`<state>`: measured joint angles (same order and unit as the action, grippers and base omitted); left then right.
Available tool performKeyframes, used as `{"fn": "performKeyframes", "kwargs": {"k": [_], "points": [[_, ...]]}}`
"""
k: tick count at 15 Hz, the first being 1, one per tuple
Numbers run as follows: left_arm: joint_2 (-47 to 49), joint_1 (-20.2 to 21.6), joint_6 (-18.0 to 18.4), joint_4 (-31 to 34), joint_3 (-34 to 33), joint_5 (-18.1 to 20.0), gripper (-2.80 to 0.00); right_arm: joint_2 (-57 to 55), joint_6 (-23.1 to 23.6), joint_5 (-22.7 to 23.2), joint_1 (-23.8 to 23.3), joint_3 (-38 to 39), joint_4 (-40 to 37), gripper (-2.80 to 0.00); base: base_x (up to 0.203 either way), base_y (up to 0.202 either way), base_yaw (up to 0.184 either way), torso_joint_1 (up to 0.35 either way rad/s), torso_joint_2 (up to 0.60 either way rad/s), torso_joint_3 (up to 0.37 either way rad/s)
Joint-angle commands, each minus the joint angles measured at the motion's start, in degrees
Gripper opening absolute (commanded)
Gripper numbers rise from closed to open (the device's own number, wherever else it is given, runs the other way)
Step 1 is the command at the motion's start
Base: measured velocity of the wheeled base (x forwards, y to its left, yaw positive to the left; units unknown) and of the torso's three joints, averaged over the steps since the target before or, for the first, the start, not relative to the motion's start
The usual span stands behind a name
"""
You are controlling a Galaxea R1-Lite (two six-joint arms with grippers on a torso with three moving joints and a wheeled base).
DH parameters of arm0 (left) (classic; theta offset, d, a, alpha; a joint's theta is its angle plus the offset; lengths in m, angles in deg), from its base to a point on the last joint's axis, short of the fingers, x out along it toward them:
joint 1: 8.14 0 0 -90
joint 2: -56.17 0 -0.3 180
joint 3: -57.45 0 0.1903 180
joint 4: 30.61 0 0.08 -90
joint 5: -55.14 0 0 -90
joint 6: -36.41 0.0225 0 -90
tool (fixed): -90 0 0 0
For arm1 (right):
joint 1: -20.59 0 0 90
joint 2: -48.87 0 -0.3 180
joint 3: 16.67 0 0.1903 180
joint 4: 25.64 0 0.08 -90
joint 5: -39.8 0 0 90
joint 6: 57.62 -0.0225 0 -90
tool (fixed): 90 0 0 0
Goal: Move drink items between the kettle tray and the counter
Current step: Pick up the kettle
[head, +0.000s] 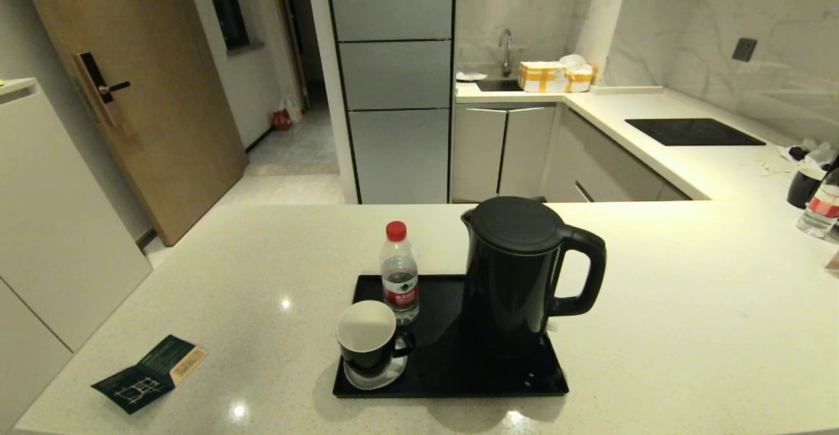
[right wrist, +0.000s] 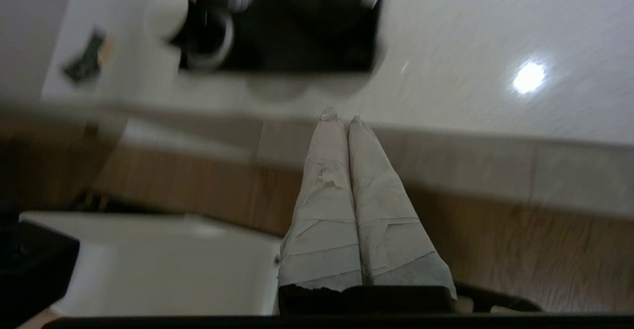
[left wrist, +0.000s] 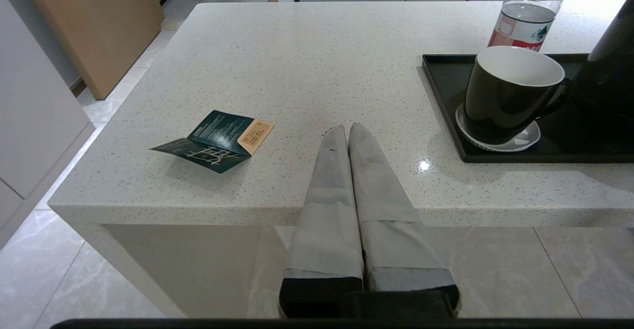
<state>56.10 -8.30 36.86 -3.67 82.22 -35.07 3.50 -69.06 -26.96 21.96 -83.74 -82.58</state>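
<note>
Right now kettle, mug and bottle all stand on the tray mid-table. Left gripper, fingers pressed together, hangs at the table's near edge, mug just to its right. Right gripper, likewise together, sits nearer than the edge, tray far-left of it.

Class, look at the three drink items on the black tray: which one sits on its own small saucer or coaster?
The black mug, white inside, at the tray's front left corner. The water bottle and kettle have no such disc under them.
</note>
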Motion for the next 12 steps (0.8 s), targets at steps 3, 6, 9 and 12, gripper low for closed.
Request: {"fn": "performKeyframes", "kwargs": {"k": [3,6,9,12], "points": [[0.0,0.0,0.1,0.0,0.0,0.0,-2.80,-24.8,5.5,0.1,0.8,8.8,20.8,-2.80,0.000,0.000,0.000,0.000,0.00,0.000],[0.0,0.0,0.0,0.0,0.0,0.0,-2.80,-34.8,7.3,-13.6,6.9,16.6,49.6,-2.80,0.000,0.000,0.000,0.000,0.00,0.000],[0.0,0.1,0.1,0.0,0.0,0.0,-2.80,-39.1,7.9,-26.7,17.3,21.9,67.7,0.00,0.000,0.000,0.000,0.000,0.00,0.000],[0.0,0.0,0.0,0.0,0.0,0.0,-2.80,-39.2,7.4,-35.8,23.0,27.1,75.8,0.00,0.000,0.000,0.000,0.000,0.00,0.000]]}}
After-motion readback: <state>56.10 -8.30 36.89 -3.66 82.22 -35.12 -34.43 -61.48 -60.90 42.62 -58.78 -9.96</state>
